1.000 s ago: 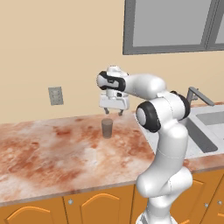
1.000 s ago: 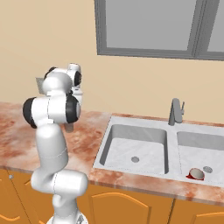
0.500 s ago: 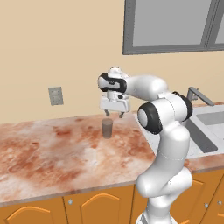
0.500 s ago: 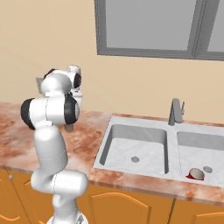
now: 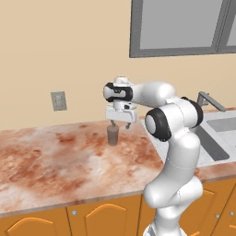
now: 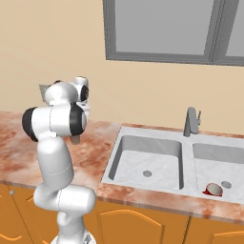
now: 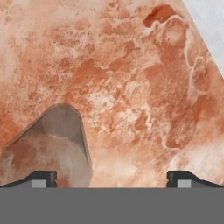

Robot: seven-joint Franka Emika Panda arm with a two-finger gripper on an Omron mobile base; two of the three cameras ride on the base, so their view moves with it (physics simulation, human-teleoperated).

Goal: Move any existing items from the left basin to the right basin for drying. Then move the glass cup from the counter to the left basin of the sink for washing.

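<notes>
Hand view: spread gripper (image 7: 111, 177) above greyish-brown translucent handleless tumbler (image 7: 50, 144), lower left of frame, off-centre; needs shifting to straddle. Red mug (image 6: 213, 189) lies in right-hand grey basin (image 6: 224, 157).

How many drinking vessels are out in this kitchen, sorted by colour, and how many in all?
Red mugs: 1, the red mug lying in the right basin.
Greyish-brown glass cups: 1, the glass cup standing on the counter below the pincer.
Total: 2
</notes>
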